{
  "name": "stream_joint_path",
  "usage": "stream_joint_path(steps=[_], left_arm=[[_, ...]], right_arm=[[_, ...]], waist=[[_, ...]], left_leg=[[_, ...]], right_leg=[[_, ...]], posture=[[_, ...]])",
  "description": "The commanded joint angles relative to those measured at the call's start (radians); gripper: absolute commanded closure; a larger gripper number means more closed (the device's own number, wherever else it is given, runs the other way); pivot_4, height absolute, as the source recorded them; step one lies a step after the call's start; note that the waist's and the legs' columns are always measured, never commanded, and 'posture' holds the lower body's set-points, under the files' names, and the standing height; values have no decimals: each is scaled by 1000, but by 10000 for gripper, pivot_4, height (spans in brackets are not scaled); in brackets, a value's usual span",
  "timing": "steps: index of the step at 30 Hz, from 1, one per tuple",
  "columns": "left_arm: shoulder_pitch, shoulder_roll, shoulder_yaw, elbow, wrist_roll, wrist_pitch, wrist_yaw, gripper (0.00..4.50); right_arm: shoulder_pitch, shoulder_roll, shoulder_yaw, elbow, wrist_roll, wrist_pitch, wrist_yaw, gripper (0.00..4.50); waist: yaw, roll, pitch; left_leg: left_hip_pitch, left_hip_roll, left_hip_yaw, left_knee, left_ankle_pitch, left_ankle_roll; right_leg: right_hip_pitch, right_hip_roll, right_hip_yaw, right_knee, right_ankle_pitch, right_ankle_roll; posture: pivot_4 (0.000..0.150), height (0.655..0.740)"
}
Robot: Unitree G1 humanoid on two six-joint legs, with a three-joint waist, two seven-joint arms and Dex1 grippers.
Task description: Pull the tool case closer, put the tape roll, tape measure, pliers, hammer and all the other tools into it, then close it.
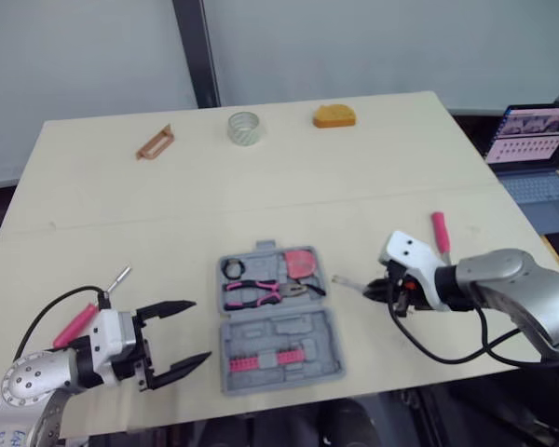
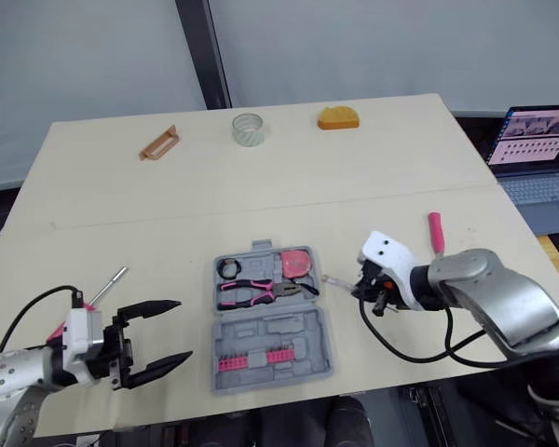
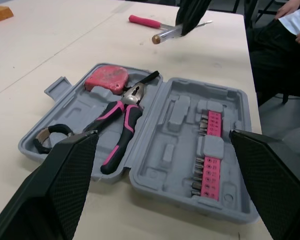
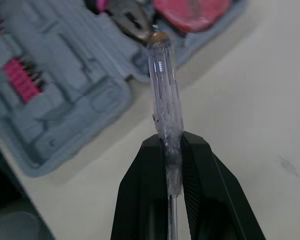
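Now we see the tool case (image 1: 279,328) lying open at the table's (image 1: 261,196) 6 o'clock edge, with the pliers (image 1: 256,291) and tape measure (image 1: 301,264) in its far half. At its 3 o'clock our right gripper (image 1: 373,291) is clamped on a clear-handled screwdriver (image 4: 165,85). At its 9 o'clock our left gripper (image 1: 200,330) has its fingers spread apart, holding nothing.
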Motion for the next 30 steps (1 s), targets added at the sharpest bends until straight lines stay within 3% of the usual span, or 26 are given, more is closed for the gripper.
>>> stream_joint_path(steps=[1, 8, 15, 30], left_arm=[[26, 3, 35, -19, -25, -16, -12, 0], [75, -3, 69, -41, -25, -19, -3, 0], [96, 4, 77, -64, -34, -2, -8, 0], [128, 21, 101, -94, -37, 32, -25, 0]], right_arm=[[-86, 39, 60, -57, 25, 80, 9, 44184], [-255, 199, 166, -74, 53, 249, -52, 44184], [-373, 269, 288, -63, 50, 292, -72, 44184], [-446, 468, 545, 144, -75, 219, -126, 44184]], waist=[[2, 0, 0], [3, 0, 0], [1, 0, 0], [-6, -1, 0]], left_leg=[[0, 0, 0, 0, 0, 0], [-1, 0, -1, 1, 0, 0], [-1, 0, -1, 1, 0, 0], [-1, 0, -1, 1, 0, 0]], right_leg=[[0, 0, 0, 0, 0, 0], [0, 0, -1, 0, 0, 0], [0, 0, -1, 1, 0, 0], [-2, 0, -1, 3, 0, 0]], posture=[[1500, 7400], [1500, 7400], [1500, 7400], [1500, 7400]])
